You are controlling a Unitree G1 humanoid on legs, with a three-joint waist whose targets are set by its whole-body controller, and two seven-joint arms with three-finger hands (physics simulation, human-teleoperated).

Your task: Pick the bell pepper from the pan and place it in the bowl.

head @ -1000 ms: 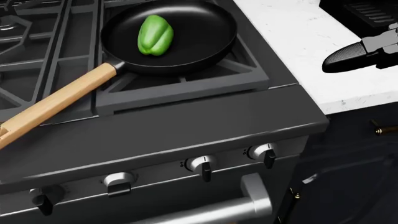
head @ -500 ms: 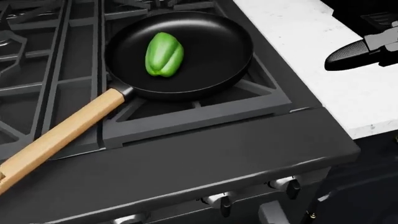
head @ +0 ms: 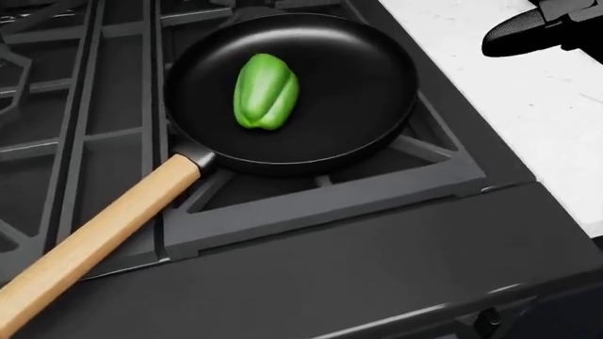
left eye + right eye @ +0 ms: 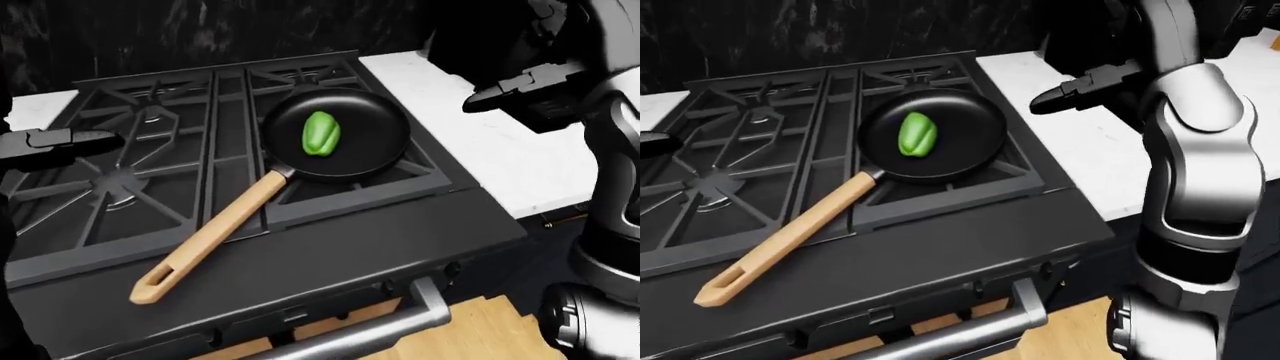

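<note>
A: Where's the pepper?
B: Bell pepper point(image 3: 266, 92) lies on its side in the pan point(image 3: 367, 106), a bit left of the pan's middle in the head view. Green, nothing touching it.

A: Pan?
B: Black skillet on the stove's point(image 4: 330, 247) right-hand grate point(image 3: 311, 201). Wooden handle point(image 4: 210, 241) runs down-left across the stove's black apron, end loop near the left-eye view's bottom left.

A: Right hand?
B: Right hand point(image 4: 520, 90) hovers over the white counter point(image 4: 470, 142), right of the pan and well apart from it. Dark fingers point(image 4: 1065, 94) point left toward the pan, stretched out flat with nothing between them, so it reads as unclenched. Black forearm point(image 4: 1195, 150) rises along the right edge of the right-eye view.

A: Left?
B: Left hand point(image 4: 65, 141) sits at the left edge of the left-eye view, over the left burners, well apart from the pan. It's extended rightward and empty; whether the fingers are spread or closed I can't tell from that sliver.

A: Bowl?
B: Not in any view. Oven door bar point(image 4: 400, 330) and wood floor point(image 4: 480, 334) show at the bottom.
</note>
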